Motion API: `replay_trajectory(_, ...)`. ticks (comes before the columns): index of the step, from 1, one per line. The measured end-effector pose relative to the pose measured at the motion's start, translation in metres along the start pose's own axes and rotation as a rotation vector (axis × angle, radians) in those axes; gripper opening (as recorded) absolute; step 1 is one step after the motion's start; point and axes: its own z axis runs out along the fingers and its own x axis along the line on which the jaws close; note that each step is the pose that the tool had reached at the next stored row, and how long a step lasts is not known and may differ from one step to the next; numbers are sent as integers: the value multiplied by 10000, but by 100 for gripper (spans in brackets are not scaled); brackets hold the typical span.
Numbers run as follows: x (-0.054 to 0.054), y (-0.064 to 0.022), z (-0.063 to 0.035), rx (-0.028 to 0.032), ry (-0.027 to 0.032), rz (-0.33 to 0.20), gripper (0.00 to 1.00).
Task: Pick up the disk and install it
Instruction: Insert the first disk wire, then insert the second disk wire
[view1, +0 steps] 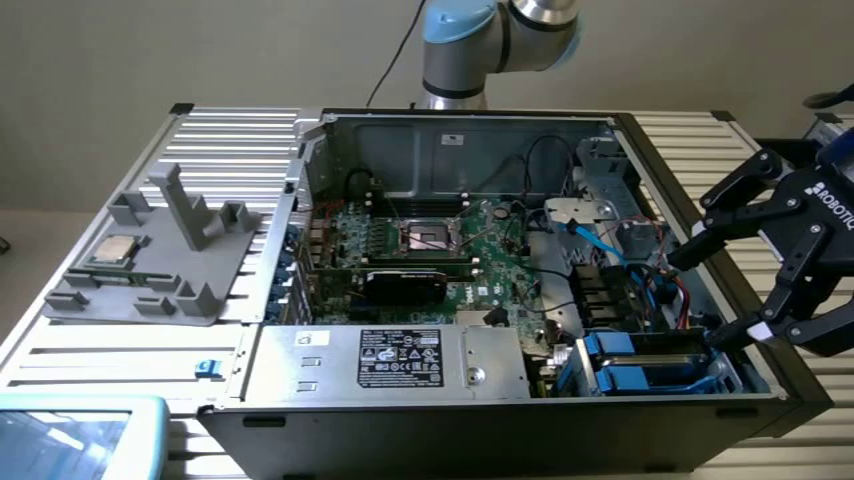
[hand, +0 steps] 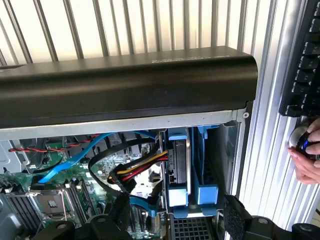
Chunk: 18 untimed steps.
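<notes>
The disk sits in the drive bay at the front corner of the open computer case, on the exterior view's right, its blue carrier frame around it. In the wrist view the disk is seen edge-on, silver-grey between blue plastic rails, standing in the bay under the case's black edge. My gripper hangs just above the case's side wall, beside the bay, open with nothing between its black fingers. In the wrist view the gripper is spread to either side of the bay.
A grey power-supply box lies along the case front and the motherboard behind it. Red, yellow and blue cables crowd the space beside the bay. A grey fixture holds a processor chip. A hand rests below a keyboard.
</notes>
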Motion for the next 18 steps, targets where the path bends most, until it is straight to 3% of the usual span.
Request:
replay_trajectory(15, 3, -18, 6, -1, -5, 1, 84)
replay_trajectory(18, -3, -72, 33, -50, 1, 1, 84)
